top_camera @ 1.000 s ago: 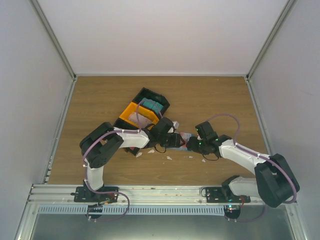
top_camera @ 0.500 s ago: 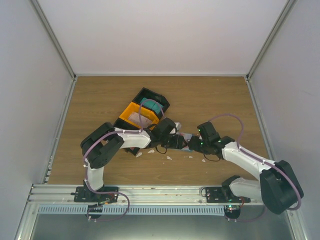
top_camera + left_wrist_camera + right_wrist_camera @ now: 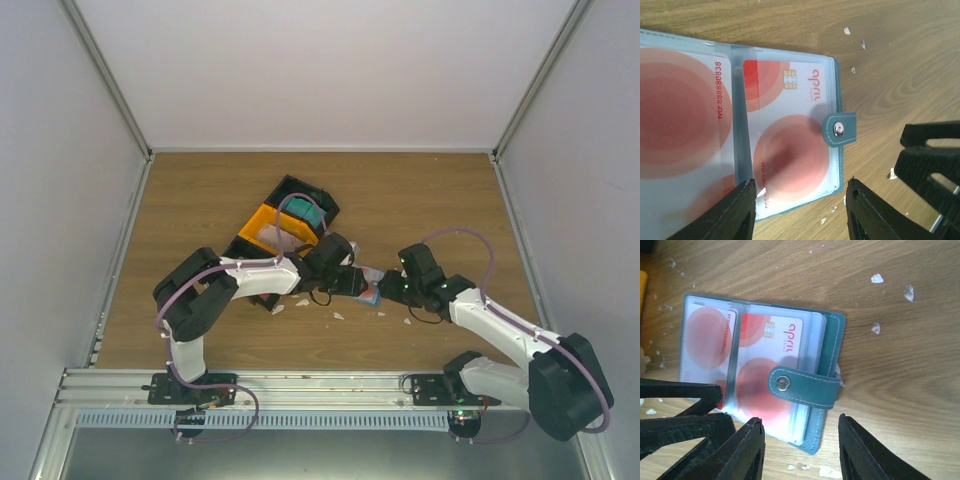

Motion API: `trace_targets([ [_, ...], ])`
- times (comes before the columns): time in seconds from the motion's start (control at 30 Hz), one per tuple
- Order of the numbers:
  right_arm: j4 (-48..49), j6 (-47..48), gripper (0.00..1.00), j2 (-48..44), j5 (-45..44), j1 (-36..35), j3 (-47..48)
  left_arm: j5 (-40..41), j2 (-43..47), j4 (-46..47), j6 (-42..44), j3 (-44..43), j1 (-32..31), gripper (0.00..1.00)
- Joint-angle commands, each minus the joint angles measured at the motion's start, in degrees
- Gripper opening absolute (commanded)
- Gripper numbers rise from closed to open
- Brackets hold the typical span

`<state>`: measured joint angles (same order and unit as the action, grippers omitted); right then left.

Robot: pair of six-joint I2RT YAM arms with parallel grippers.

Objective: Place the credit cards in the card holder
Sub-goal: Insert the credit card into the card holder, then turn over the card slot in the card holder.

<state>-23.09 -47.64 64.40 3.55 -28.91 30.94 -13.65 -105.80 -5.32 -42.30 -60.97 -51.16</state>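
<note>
From above, the two arms meet at the middle of the bench (image 3: pixel 430 200). The left end effector (image 3: pixel 352 281) and the right end effector (image 3: pixel 386 291) sit close on either side of the card holder (image 3: pixel 368 289). The holder lies flat just right of the black-and-orange bin (image 3: pixel 258 228). Teal card holders (image 3: pixel 305 214) show in the bin's far compartment, so filling looks unfinished. The step in hand seems to be settling the holder open for the next card.

In the left wrist view, the holder lies open, with white-and-red credit cards already under its clear sleeves (image 3: pixel 742 115). The snap tab (image 3: pixel 839 131) sticks out over the bench on the right. The left end effector's fingers (image 3: pixel 740 215) stand well apart above the holder's near edge and grip nothing. It would do well to press down on the spine or on a filled sleeve rather than pinch, so the pages do not buckle.

In the right wrist view, the snap tab lies folded back across the right-hand page, with several sleeves stacked beneath it. The right end effector is likewise spread wide and empty, just short of the holder's near corner. It should first flick the tab clear, since it may block a sleeve mouth. It should then come in low and slowly, because the two end effectors are near enough to collide. White scraps (image 3: pixel 877 278) litter the bench nearby and are best avoided.
</note>
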Motion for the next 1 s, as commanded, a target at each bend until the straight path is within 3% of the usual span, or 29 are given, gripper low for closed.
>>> trace_targets([
  [0.0, 1.9, -1.3, 0.38, -1.4, 2.7, 0.3, -1.1, 2.2, 1.8, -0.9, 1.6, -2.3, -0.5, 0.48],
  [0.1, 3.2, -2.0, 0.34, -1.1, 4.4, 0.3, -1.5, 3.4, 1.0, -2.0, 2.5, -3.2, -0.5, 0.43],
  [0.33, 6.1, -2.3, 0.32, 1.1, 8.1, 0.3, -2.3, 3.1, -2.8, -3.8, 4.8, -5.6, -0.3, 0.41],
  [0.53, 8.3, -2.2, 0.24, 4.5, 10.6, 0.3, -2.5, 4.2, -5.8, -5.6, 6.0, -7.6, -0.3, 0.25],
  [0.97, 12.4, -3.3, 0.23, 8.5, 11.9, 0.3, -3.3, 6.1, -7.6, -6.8, 6.7, -6.9, -0.3, 0.16],
])
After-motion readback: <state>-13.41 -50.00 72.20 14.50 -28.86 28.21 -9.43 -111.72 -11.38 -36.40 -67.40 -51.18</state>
